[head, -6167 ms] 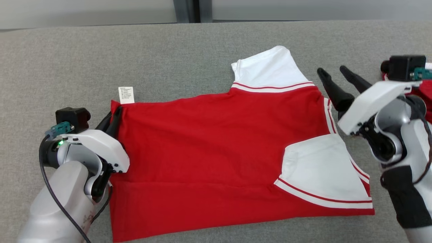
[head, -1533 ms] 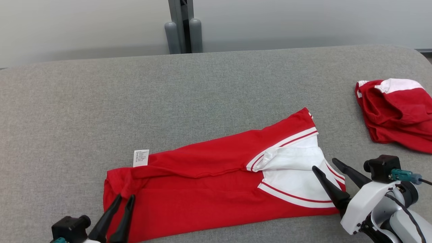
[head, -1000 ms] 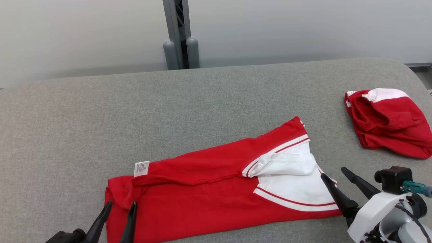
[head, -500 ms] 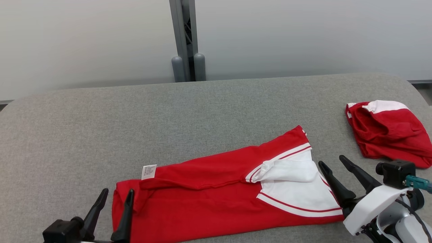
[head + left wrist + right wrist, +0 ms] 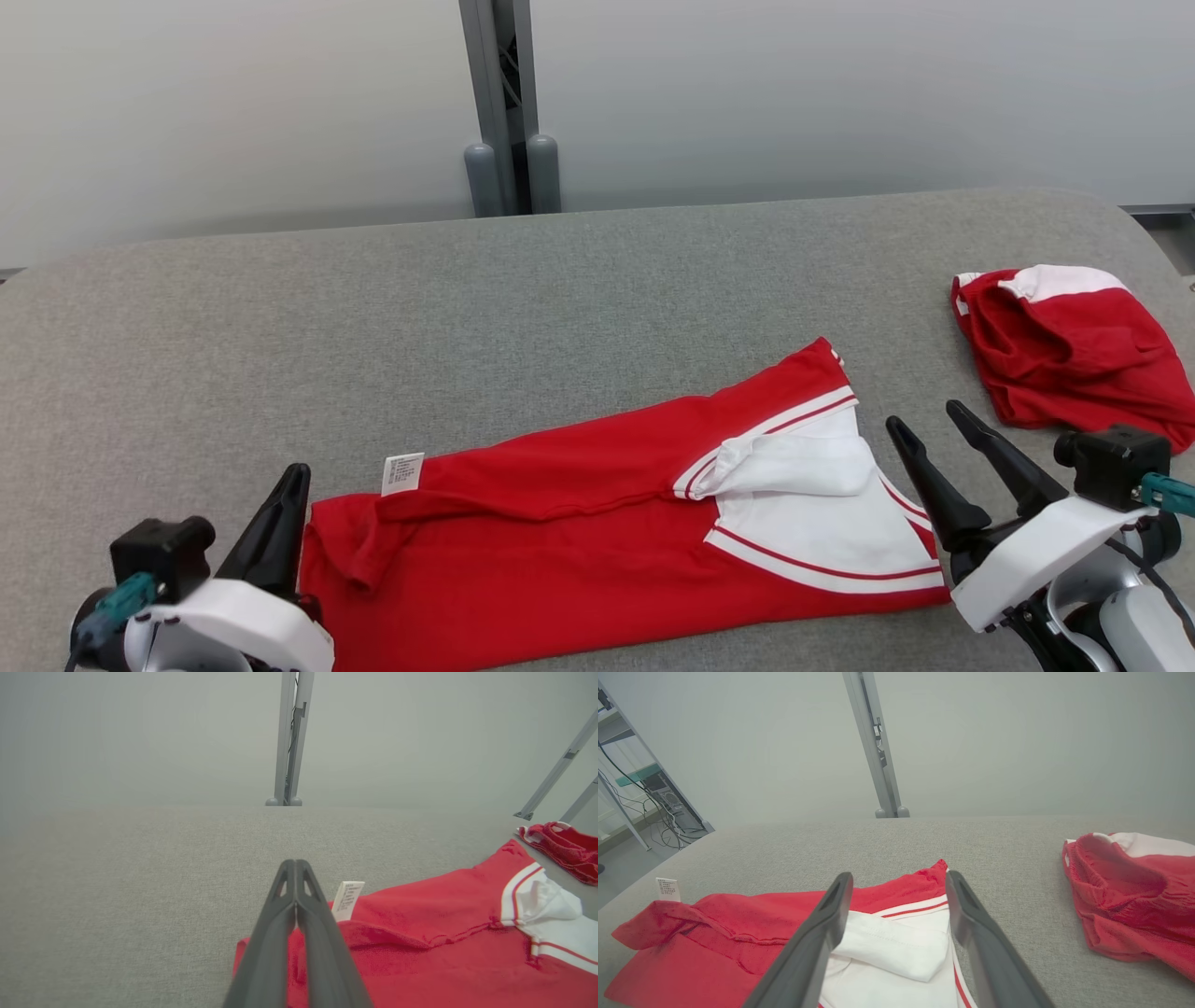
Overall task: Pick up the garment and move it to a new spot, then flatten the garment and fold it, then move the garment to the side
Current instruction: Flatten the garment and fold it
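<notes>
Red shirt (image 5: pixel 579 523) with white, red-striped sleeves lies folded into a long band on a grey fabric tabletop (image 5: pixel 280 317), near the front edge and slanting from near left to farther right. Its near-left corner is hidden behind the white body of the left tool (image 5: pixel 295 476), and its near edge is cut off by the bottom of the head view. A small white label (image 5: pixel 402 473) sticks out at the shirt's far-left corner; its print is too small to read.

The left tool's two dark fingers are pressed together and lie just beside the shirt's left edge. In the left wrist view the closed left tool (image 5: pixel 295 864) crosses over that edge, and whether any cloth is caught between the fingers cannot be made out.

The right tool (image 5: pixel 924 417) sits at the shirt's right end, just beside the white sleeve, fingers spread apart and holding nothing. In the right wrist view the right tool (image 5: pixel 899 877) frames the folded sleeve without touching it. The right arm is cut off at the frame's corner.

A second red and white garment (image 5: pixel 1074 355) lies bunched at the far right, well apart from the shirt. A grey post (image 5: pixel 499 112) stands behind the tabletop.
</notes>
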Robot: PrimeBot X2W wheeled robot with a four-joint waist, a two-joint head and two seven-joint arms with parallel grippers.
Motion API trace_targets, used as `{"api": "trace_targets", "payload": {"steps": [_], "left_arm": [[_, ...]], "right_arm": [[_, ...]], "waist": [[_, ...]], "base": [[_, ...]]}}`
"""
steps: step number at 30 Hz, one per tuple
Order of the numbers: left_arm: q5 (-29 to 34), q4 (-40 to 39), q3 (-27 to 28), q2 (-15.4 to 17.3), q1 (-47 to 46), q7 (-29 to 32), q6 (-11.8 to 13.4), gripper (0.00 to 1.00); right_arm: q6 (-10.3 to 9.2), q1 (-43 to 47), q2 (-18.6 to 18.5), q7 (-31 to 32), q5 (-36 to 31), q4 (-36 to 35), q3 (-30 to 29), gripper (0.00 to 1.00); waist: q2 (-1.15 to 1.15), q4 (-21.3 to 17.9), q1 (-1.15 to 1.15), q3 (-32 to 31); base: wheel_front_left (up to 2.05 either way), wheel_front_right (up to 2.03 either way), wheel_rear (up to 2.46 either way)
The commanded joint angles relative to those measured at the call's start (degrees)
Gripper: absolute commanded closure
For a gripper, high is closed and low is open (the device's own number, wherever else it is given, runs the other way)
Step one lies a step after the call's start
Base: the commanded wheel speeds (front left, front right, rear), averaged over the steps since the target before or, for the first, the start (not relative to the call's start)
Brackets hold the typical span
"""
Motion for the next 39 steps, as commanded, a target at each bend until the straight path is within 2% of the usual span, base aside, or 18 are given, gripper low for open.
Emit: {"api": "trace_targets", "payload": {"steps": [1,7,14,22,31,39], "left_arm": [[-0.06,1.11,-0.23,0.19,-1.37,0.42,-0.54,1.0],[0.8,11.58,-3.37,-0.61,-6.92,2.52,-4.98,1.0],[2.44,20.38,-6.95,-2.7,-11.45,0.89,-10.06,1.0],[3.61,28.08,-11.63,-5.17,-13.6,0.2,-13.39,1.0],[2.58,31.77,-18.74,-6.48,-11.24,-0.28,-14.62,1.0],[0.45,28.98,-16.83,-5.53,-9.7,-3.69,-14.34,1.0]], "right_arm": [[-0.01,0.61,-0.04,0.08,-0.2,-0.41,-0.22,0.0],[-0.01,0.69,0.11,0.81,-0.59,-1.96,-0.81,0.0],[-0.01,0.8,-0.19,0.98,-0.51,-2.17,-1.26,0.0],[-0.01,0.87,0.18,1.42,-0.19,-2.38,-0.92,0.0],[-0.01,1.24,0.15,1.5,-0.03,-2.18,-1.21,0.0],[-0.01,1.13,-0.45,1.43,-0.06,-1.72,-2.17,0.0]], "waist": [[0.0,-0.15,0.0,0.15],[0.0,-0.85,0.0,1.08],[0.0,-1.13,0.0,1.56],[0.0,-1.12,0.0,1.37],[0.0,-0.89,0.0,0.82],[0.0,-0.43,0.0,-0.21]], "base": [[0.0,0.0,0.0],[0.0,0.0,0.0],[0.0,0.0,0.0],[0.0,0.0,0.0],[0.0,0.0,0.0],[0.0,0.0,0.0]]}}
